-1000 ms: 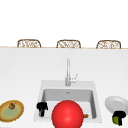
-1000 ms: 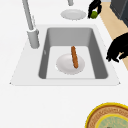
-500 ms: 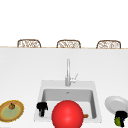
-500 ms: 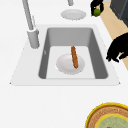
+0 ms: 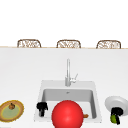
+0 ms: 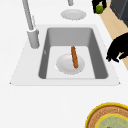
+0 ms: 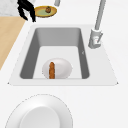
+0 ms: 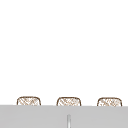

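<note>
My right hand (image 5: 117, 111) hangs at the front right, curled round a small green fruit (image 5: 114, 119), just at the near edge of a white plate (image 5: 113, 101) on the counter. The left side view has this hand (image 6: 94, 4) and the fruit (image 6: 99, 9) at the far end, beyond the plate (image 6: 73, 14). My left hand (image 5: 42, 108) floats over the sink's front left rim with its fingers hanging down, relaxed, holding nothing; it also appears as the near hand (image 6: 118, 48) from the left and the far hand (image 7: 26, 10) from the right.
In the sink (image 5: 41, 86) lies a white dish (image 6: 64, 65) with a brown sausage (image 6: 74, 57) across it. A tall faucet (image 5: 68, 72) stands behind. A large red ball (image 5: 67, 115) covers the sink's front. A yellow-green plate (image 5: 7, 113) with a brown item lies left.
</note>
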Robot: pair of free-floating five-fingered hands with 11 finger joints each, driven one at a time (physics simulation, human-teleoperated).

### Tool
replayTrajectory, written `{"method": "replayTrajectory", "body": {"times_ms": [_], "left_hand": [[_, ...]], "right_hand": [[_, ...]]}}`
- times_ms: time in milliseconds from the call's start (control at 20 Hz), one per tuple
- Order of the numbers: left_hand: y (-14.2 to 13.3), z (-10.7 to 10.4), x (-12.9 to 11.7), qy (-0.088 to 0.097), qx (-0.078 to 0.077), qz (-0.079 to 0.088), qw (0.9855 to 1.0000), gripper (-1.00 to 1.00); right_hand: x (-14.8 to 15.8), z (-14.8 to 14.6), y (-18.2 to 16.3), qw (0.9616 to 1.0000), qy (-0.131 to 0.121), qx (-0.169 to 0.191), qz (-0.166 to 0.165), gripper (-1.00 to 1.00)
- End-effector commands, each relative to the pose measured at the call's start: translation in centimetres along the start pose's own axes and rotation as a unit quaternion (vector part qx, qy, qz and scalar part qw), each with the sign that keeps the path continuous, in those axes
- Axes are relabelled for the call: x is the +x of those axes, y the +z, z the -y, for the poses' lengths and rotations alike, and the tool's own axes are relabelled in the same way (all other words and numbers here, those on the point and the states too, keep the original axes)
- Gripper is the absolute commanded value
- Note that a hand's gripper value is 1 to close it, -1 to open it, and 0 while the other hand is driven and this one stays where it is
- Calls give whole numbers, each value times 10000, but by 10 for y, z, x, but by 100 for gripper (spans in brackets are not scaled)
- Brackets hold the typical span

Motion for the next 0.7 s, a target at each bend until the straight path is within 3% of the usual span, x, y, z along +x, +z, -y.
{"method": "replayTrajectory", "body": {"times_ms": [0,650], "left_hand": [[0,0,0,0,0,0,10000,0],[0,0,0,0,0,0,10000,0]], "right_hand": [[21,16,7,9996,-170,-238,-14,100],[106,76,6,9999,-13,-87,-52,100]]}}
